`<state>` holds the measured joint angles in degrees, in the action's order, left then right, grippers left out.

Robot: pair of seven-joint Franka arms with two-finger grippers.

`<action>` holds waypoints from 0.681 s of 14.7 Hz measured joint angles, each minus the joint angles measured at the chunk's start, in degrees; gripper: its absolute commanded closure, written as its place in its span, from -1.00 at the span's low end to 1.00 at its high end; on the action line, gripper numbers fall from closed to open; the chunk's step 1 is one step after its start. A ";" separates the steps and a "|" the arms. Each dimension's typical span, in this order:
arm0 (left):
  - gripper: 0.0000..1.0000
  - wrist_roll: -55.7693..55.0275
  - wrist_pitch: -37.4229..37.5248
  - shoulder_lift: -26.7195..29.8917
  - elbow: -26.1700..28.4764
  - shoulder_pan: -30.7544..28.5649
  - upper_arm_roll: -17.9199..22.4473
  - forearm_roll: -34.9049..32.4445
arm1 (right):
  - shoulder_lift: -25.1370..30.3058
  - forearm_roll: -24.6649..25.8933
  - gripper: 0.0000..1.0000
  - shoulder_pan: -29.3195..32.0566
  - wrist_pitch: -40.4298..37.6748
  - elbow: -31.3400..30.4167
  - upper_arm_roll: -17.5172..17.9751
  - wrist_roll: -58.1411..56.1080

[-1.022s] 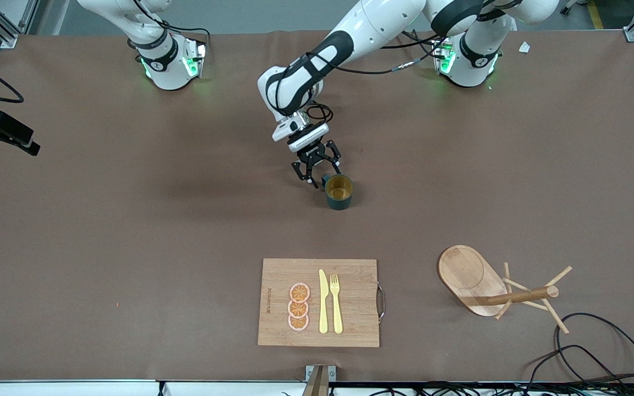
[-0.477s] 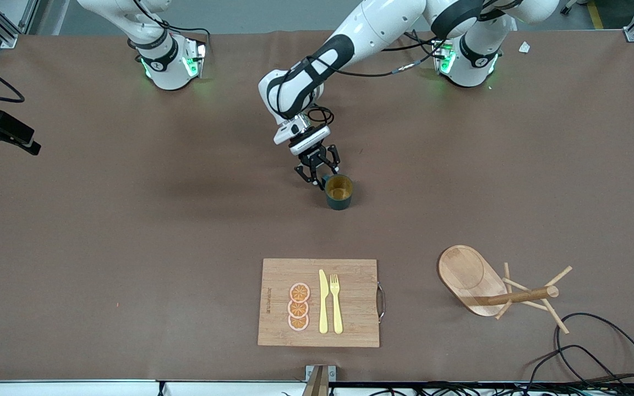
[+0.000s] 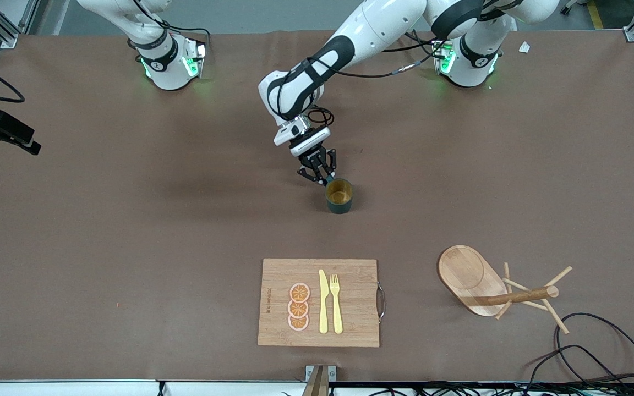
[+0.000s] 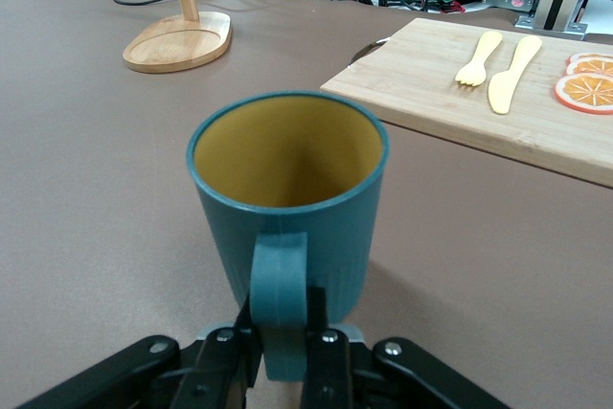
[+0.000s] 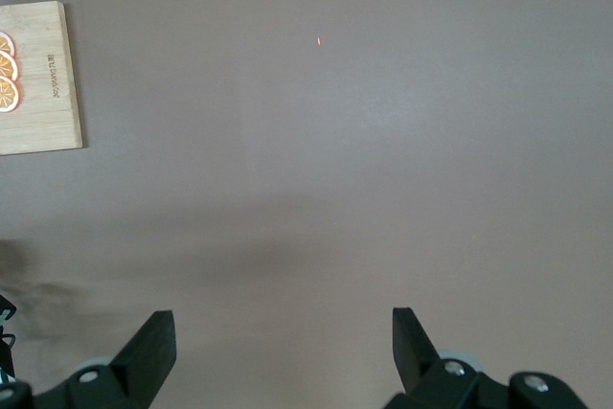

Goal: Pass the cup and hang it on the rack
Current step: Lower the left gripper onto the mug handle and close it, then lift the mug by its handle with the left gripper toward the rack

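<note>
Left gripper point(image 3: 320, 175): closed on the cup's point(image 3: 339, 196) handle point(image 4: 280, 306) — cup upright on the table.
Right gripper point(image 5: 284, 347): fingers spread wide, holding nothing — arm waits, its gripper at the left edge of the front view.

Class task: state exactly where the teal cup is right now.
The cup stands upright mid-table, farther from the front camera than the cutting board, its handle between the left gripper's closed fingers.

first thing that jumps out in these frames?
The left gripper shut on the handle of the cup, which stands upright mid-table. Next, the rack, nearer the front camera toward the left arm's end, and beside it the cutting board. The right gripper waits open over bare table.
</note>
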<state>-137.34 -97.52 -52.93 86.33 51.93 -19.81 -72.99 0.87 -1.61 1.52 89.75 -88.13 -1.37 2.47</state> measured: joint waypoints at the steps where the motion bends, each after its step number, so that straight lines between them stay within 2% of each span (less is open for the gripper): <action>1: 0.97 0.00 -0.09 0.00 -0.07 -0.15 0.00 0.00 | 0.00 0.00 -1.00 0.00 0.00 0.00 0.00 0.00; 6: 0.99 0.74 -0.20 0.19 -2.96 -1.92 -0.13 0.85 | 0.00 0.00 -1.00 0.00 -0.56 0.00 0.00 0.00; 10: 0.99 8.97 -0.21 3.16 -8.69 -5.07 -0.40 9.55 | 0.00 0.00 -1.00 0.00 -0.64 0.00 0.02 0.00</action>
<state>-128.37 -97.72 -49.77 77.64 46.86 -20.21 -63.44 0.87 -1.61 1.52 89.10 -88.13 -1.35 2.47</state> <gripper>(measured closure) 0.789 0.000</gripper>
